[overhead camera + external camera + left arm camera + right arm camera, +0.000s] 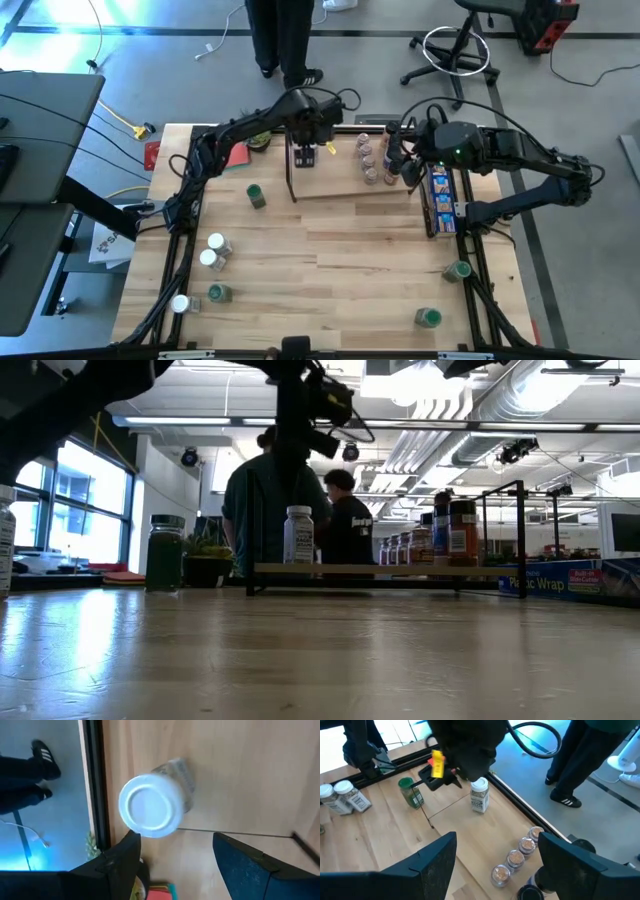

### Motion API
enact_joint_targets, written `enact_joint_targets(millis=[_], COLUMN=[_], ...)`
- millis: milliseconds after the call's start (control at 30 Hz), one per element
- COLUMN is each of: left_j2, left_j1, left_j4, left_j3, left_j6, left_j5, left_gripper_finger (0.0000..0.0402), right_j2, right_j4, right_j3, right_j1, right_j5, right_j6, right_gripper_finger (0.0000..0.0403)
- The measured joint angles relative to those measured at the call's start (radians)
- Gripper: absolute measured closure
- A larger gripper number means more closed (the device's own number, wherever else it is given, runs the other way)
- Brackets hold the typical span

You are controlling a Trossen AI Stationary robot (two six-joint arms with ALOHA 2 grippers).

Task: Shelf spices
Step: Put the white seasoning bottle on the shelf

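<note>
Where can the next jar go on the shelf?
The shelf is bare in its middle, between the white-capped jar under the left tool and the row of jars by the right tool. That right end is crowded.

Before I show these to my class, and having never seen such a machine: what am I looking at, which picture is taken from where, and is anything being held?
Two dark robot arms work at a wooden table, putting spice jars on a low wooden shelf. One picture looks straight down from above, one looks level across the tabletop, and two come from cameras on the arms' wrists.

The left gripper hangs open just above a white-topped jar that stands on the shelf; its fingers do not touch it. The right gripper is open too, over the shelf's other end, where a row of silvery-topped jars stands. Neither holds anything.

More jars wait on the table, some green-topped, some white-topped. A long blue box lies beside the shelf. People stand behind the table.
</note>
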Motion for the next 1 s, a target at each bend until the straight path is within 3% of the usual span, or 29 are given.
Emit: enact_joint_targets(millis=[300,533,800,1000], left_j2=[-0.036,-0.036,-0.036,-0.031], left_j1=[-0.012,0.017,-0.061,-0.137], left_j4=[0.084,0.124,0.119,0.2], left_j3=[0.002,0.002,0.002,0.001], left_j6=[-0.084,-0.369,-0.475,-0.468], left_j5=[-0.029,0.121,0.204,0.247], left_gripper_finger=[0.0158,0.0159,0.0195,0.0231], right_j2=[0.0,0.0,0.0,0.0], right_j4=[0.0,-0.001,-0.008,-0.008], right_j3=[0.0,0.0,0.0,0.0], right_j1=[0.0,0.0,0.0,0.0], right_j5=[-0.028,-0.031,-0.031,-0.026], right_j6=[-0.097,-0.098,-0.109,-0.109], right_gripper_finger=[0.0128,0.0128,0.0128,0.0128])
